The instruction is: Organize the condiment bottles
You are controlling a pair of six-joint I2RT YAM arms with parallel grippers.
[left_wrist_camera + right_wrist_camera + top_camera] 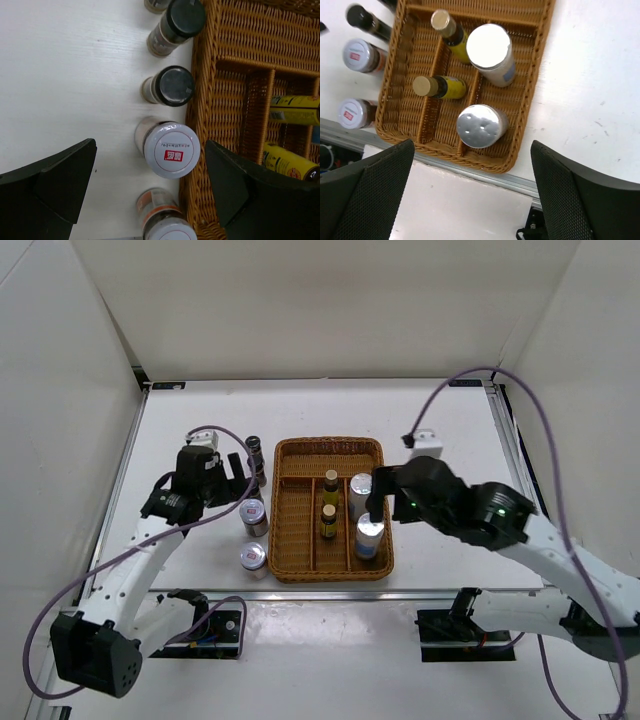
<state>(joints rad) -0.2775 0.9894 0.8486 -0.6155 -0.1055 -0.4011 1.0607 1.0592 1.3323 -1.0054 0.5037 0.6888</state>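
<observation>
**Q:** Top view, quick?
**A:** Wicker tray [330,443] sits mid-table. Two white cylinders [360,490] are in its right compartment and two amber bottles [329,520] in the middle one. Two red-labelled jars [254,516] and the dark bottles [255,450] line up on the table just left of the tray. My left gripper [240,480] hangs over that line. My right gripper [374,502] is over the near cylinder; from up here I can't tell if it touches the cap.

**Q:** Left wrist?
**A:** Jaws are spread wide and hold nothing. One finger [50,185] is over bare table, the other over the tray wall, with a jar [171,150] between them. If I drop and close here, the tray-side finger could catch the wicker and drag the tray. The jar could also knock the second jar [167,227] just beside it. The lid has a red square stamp, characters too small to read.

**Q:** Right wrist?
**A:** Also wide, empty. The perforated-cap cylinder [481,126] stands upright in the right compartment, below the gap between my fingers. The smooth-capped cylinder [490,47] is beyond it. It looks tall and narrow, so a clipped cap on pull-away could tip it toward the amber bottles. There's a blue label patch on the smooth-capped one and dark print on the amber bottles, neither readable.
</observation>
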